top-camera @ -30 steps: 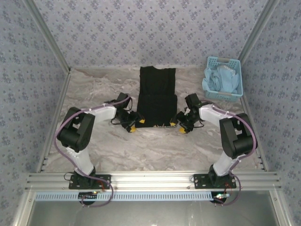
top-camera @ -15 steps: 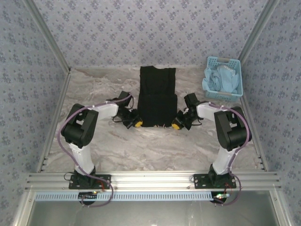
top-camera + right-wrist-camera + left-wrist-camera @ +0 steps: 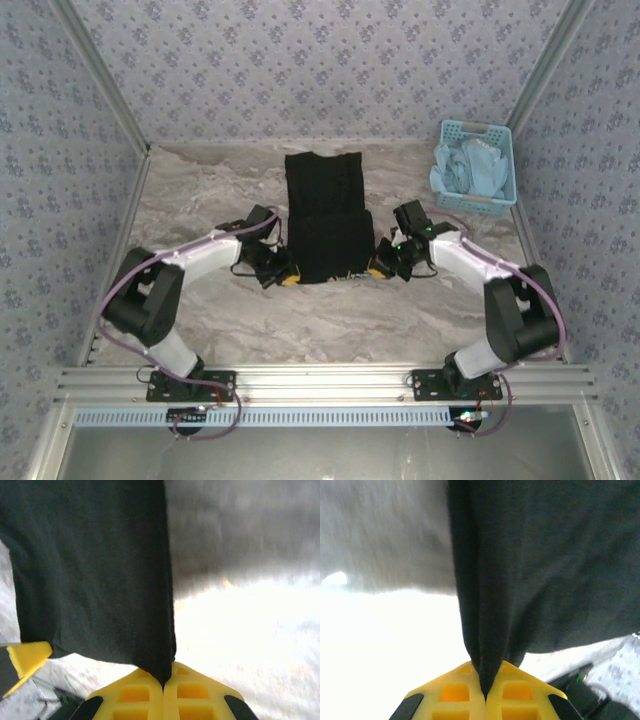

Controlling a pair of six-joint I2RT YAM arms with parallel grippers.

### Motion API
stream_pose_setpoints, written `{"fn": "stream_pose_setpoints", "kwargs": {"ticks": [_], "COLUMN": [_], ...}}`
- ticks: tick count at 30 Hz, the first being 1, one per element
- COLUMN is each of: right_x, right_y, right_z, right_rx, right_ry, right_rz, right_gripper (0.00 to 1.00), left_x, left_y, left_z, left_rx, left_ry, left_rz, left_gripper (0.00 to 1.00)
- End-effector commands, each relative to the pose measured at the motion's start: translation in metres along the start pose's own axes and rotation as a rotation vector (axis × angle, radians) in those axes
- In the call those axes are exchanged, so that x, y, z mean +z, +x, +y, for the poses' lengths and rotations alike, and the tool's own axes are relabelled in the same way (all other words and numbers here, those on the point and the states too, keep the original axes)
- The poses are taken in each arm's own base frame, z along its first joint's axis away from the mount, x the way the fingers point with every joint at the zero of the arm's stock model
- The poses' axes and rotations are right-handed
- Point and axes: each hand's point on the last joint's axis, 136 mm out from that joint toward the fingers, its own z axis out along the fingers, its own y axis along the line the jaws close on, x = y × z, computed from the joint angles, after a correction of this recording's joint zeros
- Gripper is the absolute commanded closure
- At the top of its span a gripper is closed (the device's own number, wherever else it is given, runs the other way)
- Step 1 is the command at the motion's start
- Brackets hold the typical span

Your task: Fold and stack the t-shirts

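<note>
Top external: left tool (image 3: 289, 279), right tool (image 3: 377, 268) each clenched on t-shirt (image 3: 322, 205) near corners.

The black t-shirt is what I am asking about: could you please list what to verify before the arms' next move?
1. Left gripper shut on the t-shirt at its near left corner: ok.
2. Right gripper shut on the near right corner: ok.
3. Both grips roughly level along the near hem: ok.
4. Far part of the t-shirt flat on the table: ok.
5. Blue basket apart from the t-shirt: ok.
6. Cloth layers in each grip: cannot tell.
</note>
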Motion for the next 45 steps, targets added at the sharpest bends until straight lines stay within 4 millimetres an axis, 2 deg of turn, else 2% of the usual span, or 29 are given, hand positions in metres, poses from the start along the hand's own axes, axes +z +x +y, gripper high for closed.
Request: {"fn": "stream_pose_setpoints", "kwargs": {"ticks": [1, 3, 6, 8, 10, 12, 16, 19, 25, 28, 32, 34, 35, 36, 38, 40, 41, 43, 45], "right_x": [-0.024, -0.041, -0.064, -0.081, -0.097, -0.109, -0.117, -0.118, -0.100, -0.084, -0.047, -0.027, -0.015, -0.007, 0.002, -0.001, -0.010, -0.031, -0.057], "right_y": [0.061, 0.083, 0.105, 0.115, 0.117, 0.113, 0.085, 0.057, -0.011, -0.051, -0.110, -0.140, -0.155, -0.170, -0.193, -0.206, -0.210, -0.207, -0.194], "right_z": [-0.024, -0.021, -0.008, 0.005, 0.017, 0.029, 0.049, 0.065, 0.078, 0.082, 0.079, 0.079, 0.074, 0.073, 0.066, 0.062, 0.062, 0.063, 0.063], "right_rx": [-0.019, -0.022, -0.008, -0.011, 0.009, 0.013, 0.039, 0.052, 0.127, 0.157, 0.169, 0.171, 0.175, 0.163, 0.150, 0.132, 0.112, 0.060, 0.016], "right_ry": [0.085, 0.059, 0.005, -0.034, -0.065, -0.087, -0.096, -0.106, -0.131, -0.147, -0.131, -0.139, -0.126, -0.117, -0.089, -0.066, -0.052, -0.022, -0.005], "right_rz": [0.140, 0.168, 0.186, 0.184, 0.169, 0.144, 0.105, 0.080, 0.031, 0.014, 0.011, 0.010, 0.011, -0.002, -0.034, -0.076, -0.104, -0.161, -0.218], "right_gripper": [1.00, 1.00, 1.00, 1.00, 1.00, 1.00, 1.00, 1.00, 1.00, 1.00, 1.00, 0.95, 0.87, 0.77, 0.64, 0.57, 0.54, 0.50, 0.48], "left_x": [-0.022, -0.034, -0.058, -0.075, -0.092, -0.109, -0.124, -0.124, -0.119, -0.102, -0.079, -0.068, -0.062, -0.058, -0.049, -0.055, -0.062, -0.073, -0.077], "left_y": [0.053, 0.076, 0.108, 0.120, 0.124, 0.116, 0.081, 0.044, -0.016, -0.048, -0.103, -0.129, -0.144, -0.159, -0.184, -0.195, -0.194, -0.180, -0.144], "left_z": [0.009, 0.004, -0.023, -0.042, -0.055, -0.065, -0.077, -0.069, -0.075, -0.068, -0.063, -0.061, -0.055, -0.056, -0.058, -0.068, -0.070, -0.070, -0.058], "left_rx": [0.058, 0.092, 0.159, 0.195, 0.207, 0.209, 0.126, 0.017, -0.072, -0.139, -0.182, -0.180, -0.181, -0.163, -0.163, -0.141, -0.133, -0.140, -0.221], "left_ry": [-0.011, 0.018, 0.159, 0.247, 0.317, 0.354, 0.399, 0.348, 0.307, 0.239, 0.184, 0.145, 0.105, 0.100, 0.111, 0.121, 0.093, 0.055, 0.029], "left_rz": [0.102, 0.123, 0.137, 0.116, 0.080, -0.006, -0.115, -0.185, -0.216, -0.193, -0.197, -0.193, -0.199, -0.211, -0.222, -0.260, -0.288, -0.315, -0.316], "left_gripper": [1.00, 1.00, 1.00, 1.00, 1.00, 1.00, 1.00, 1.00, 1.00, 1.00, 1.00, 1.00, 0.99, 0.92, 0.66, 0.47, 0.40, 0.38, 0.38]}}
